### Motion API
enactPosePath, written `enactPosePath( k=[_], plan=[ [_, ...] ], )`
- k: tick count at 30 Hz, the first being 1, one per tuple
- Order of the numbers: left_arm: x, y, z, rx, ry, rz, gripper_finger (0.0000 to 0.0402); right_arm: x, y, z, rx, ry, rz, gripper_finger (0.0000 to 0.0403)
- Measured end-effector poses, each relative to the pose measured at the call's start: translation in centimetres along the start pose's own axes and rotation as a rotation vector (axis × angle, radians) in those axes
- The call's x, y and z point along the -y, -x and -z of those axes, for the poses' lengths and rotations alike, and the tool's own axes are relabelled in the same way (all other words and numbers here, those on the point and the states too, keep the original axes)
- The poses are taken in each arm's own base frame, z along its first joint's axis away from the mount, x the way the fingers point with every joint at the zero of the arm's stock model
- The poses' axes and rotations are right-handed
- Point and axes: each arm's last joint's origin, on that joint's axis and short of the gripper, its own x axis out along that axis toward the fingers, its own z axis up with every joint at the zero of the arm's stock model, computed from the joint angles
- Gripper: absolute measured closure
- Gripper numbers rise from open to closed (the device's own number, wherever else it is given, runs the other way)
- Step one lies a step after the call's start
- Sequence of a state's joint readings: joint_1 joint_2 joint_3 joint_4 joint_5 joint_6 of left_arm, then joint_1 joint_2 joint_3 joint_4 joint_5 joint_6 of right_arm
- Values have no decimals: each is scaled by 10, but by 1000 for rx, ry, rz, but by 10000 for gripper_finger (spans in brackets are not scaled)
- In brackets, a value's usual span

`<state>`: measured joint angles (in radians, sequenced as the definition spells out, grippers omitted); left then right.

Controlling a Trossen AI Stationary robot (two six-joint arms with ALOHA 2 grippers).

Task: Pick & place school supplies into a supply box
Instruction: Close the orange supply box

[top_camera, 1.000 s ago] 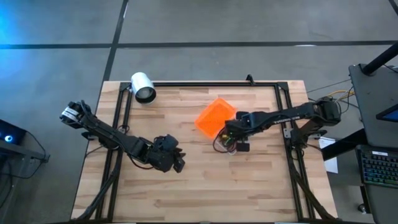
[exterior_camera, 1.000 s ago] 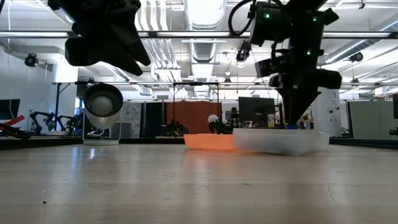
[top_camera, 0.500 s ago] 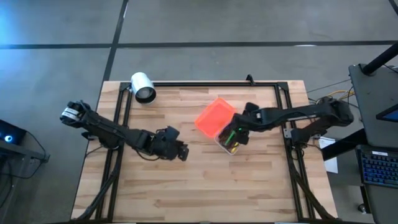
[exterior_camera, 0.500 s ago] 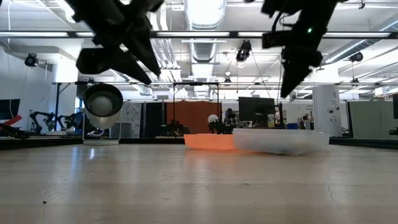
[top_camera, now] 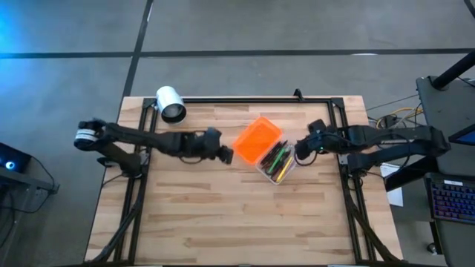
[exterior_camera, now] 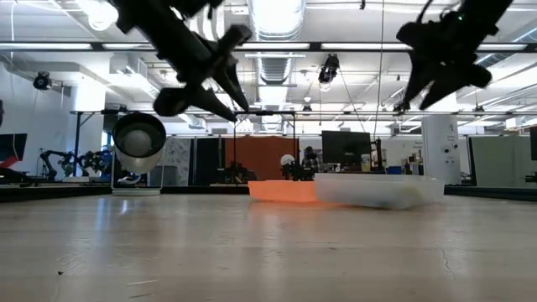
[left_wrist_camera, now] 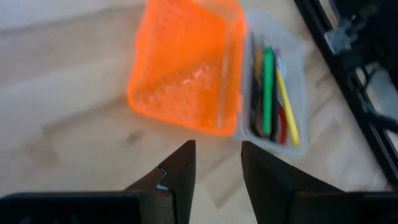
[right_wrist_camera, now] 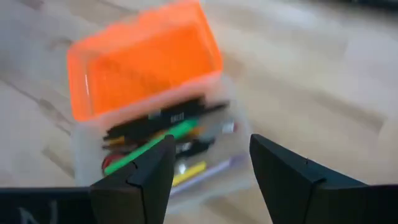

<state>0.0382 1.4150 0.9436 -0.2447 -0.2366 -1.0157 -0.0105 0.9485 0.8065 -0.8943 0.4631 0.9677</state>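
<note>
The supply box (top_camera: 277,164) is a clear tray resting on the table right of centre. Its orange lid (top_camera: 257,141) lies open beside it, on the far-left side. Inside the box lie the school supplies (left_wrist_camera: 268,93): green, yellow and black pens and something red. My left gripper (top_camera: 225,155) hovers open just left of the lid, pointing at it (left_wrist_camera: 217,171). My right gripper (top_camera: 300,150) hovers open just right of the box, above the table (right_wrist_camera: 211,165). Neither has anything between its fingers.
A white cylinder (top_camera: 170,104) lies on its side at the far left corner. A black frame (top_camera: 252,100) runs along the table's far, left and right edges. Bare wood stretches over the near half of the table (top_camera: 237,222).
My right gripper has risen out of the box, rolled about its own line and drawn back toward the table's right edge, leaving the supplies in the box uncovered. My left gripper has swung from the table's middle toward the far edge and right, up to the orange lid.
</note>
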Motion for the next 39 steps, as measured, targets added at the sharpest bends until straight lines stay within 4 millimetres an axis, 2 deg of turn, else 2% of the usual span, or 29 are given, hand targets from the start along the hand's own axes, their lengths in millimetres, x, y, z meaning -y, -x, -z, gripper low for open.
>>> enactPosePath(
  k=[4, 8, 16, 22, 28, 35, 39],
  plan=[
    [-18, -11, -26, 14, 30, -14, 289, 6, -11, 15, -127, -92, -17, 204],
    [-30, -17, -39, 10, 39, -36, 289, 8, -20, 29, -210, -89, -5, 205],
    [-40, -27, -46, -1, 19, -64, 289, 9, -26, 56, -315, -102, 2, 220],
    [-54, -57, -55, -73, 78, 23, 289, 8, -25, 73, -345, -119, 4, 235],
    [-71, -85, -56, -101, 152, -1, 289, 13, -30, 83, -354, -173, 33, 253],
    [-75, -114, -55, -174, 142, -13, 290, 13, -36, 87, -353, -194, -1, 287],
    [-73, -122, -58, -174, 140, -14, 301, 15, -39, 90, -360, -213, 0, 311]
  ],
)
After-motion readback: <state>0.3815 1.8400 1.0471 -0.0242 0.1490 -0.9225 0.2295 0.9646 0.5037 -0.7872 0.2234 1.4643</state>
